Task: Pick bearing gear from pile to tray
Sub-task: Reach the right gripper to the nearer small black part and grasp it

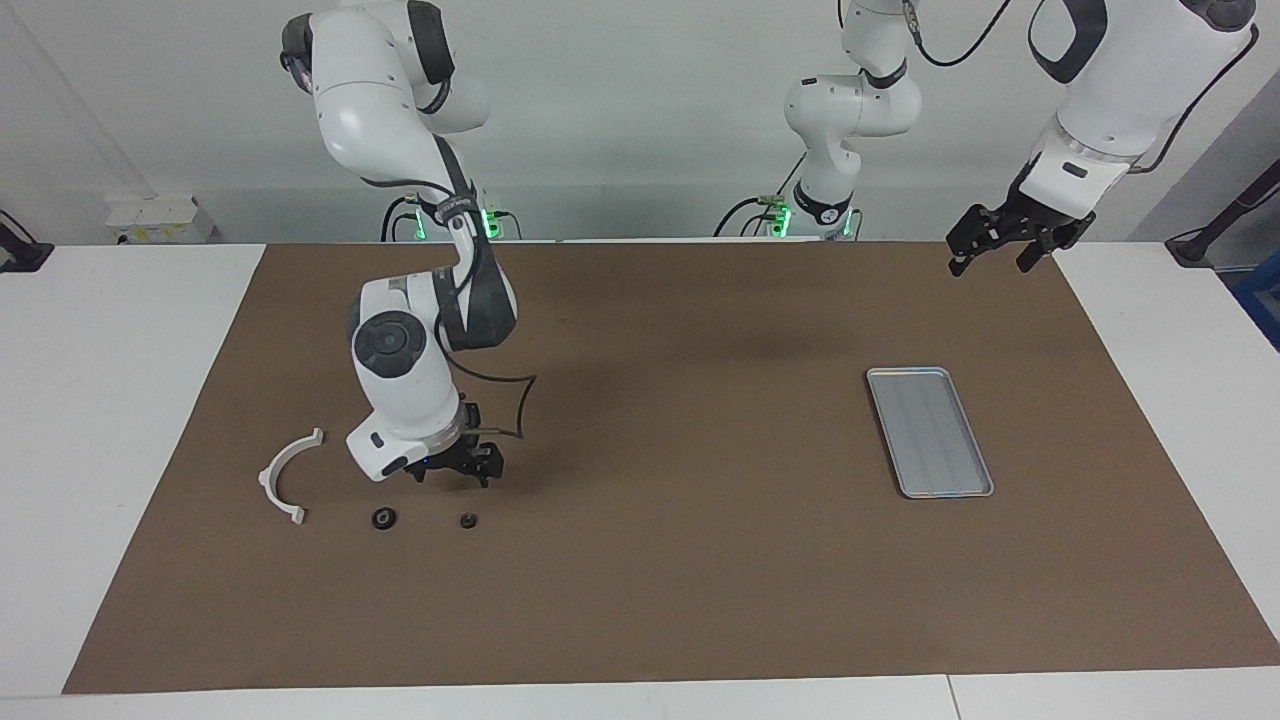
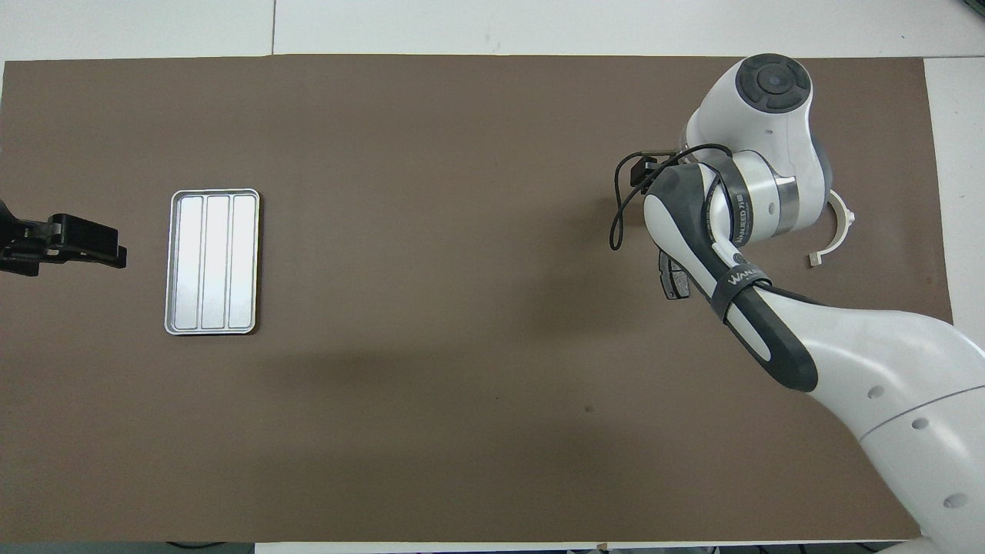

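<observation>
The pile lies at the right arm's end of the mat. It shows a white curved bracket [image 1: 285,476] [image 2: 837,229] and two tiny black round pieces [image 1: 383,518] [image 1: 467,520] beside it. One dark grey brake pad [image 2: 672,278] shows in the overhead view, partly under the right arm. My right gripper [image 1: 462,472] is low over the mat, just on the robots' side of the black pieces. In the overhead view its own arm hides it. The silver tray [image 1: 930,432] [image 2: 212,261] lies empty toward the left arm's end. My left gripper [image 1: 992,262] [image 2: 115,252] waits open, raised beside the tray.
A brown mat [image 1: 680,590] covers the table, with white table [image 1: 120,400] showing past its ends. A black cable [image 1: 515,395] loops off the right wrist.
</observation>
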Controlling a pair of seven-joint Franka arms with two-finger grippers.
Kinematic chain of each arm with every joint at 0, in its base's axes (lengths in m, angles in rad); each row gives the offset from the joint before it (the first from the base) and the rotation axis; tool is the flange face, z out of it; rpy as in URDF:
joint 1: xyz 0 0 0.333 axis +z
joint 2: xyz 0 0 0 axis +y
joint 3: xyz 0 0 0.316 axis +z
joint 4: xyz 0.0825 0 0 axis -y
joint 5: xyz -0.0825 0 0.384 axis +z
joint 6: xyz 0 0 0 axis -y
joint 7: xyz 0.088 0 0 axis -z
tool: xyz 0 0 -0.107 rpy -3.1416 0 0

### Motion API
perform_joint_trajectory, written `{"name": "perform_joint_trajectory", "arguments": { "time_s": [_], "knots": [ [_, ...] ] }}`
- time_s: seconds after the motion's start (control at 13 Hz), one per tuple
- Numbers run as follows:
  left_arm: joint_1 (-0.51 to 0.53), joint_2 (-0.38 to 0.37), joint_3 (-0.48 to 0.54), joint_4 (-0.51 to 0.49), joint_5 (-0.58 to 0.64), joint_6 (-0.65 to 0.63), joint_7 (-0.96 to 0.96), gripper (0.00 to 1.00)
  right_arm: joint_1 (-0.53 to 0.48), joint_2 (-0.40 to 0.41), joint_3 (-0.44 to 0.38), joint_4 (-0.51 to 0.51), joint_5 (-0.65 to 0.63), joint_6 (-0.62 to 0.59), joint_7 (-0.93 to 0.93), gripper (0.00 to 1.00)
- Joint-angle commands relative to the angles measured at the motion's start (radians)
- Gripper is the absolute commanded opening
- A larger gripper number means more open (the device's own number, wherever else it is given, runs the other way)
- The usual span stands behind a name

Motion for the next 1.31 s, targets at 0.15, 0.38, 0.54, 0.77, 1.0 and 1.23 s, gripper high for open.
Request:
{"name": "perform_joint_trajectory", "arguments": {
  "time_s": [0.15,0.38,0.54,0.77,1.0,1.23],
  "knots": [
    [0.000,-0.018,-0.003,-0.016,0.016,0.007,0.010,1.00,0.007,0.126,0.001,0.150,-0.019,-0.031,0.021,1.00],
    [0.000,-0.018,-0.003,-0.016,0.016,0.007,0.010,1.00,0.007,0.152,0.002,0.182,-0.022,-0.042,0.021,1.00],
    [0.000,-0.018,-0.003,-0.016,0.016,0.007,0.010,1.00,0.007,0.160,0.002,0.190,-0.019,-0.043,0.023,1.00],
    [0.000,-0.018,-0.003,-0.016,0.016,0.007,0.010,1.00,0.004,0.152,0.004,0.186,-0.016,-0.054,0.023,1.00],
    [0.000,-0.018,-0.003,-0.016,0.016,0.006,0.010,1.00,0.005,0.152,0.004,0.169,-0.014,-0.037,0.024,0.95],
    [0.000,-0.018,-0.003,-0.016,0.016,0.007,0.010,1.00,0.005,0.152,0.004,0.167,-0.014,-0.047,0.024,0.84]
  ]
}}
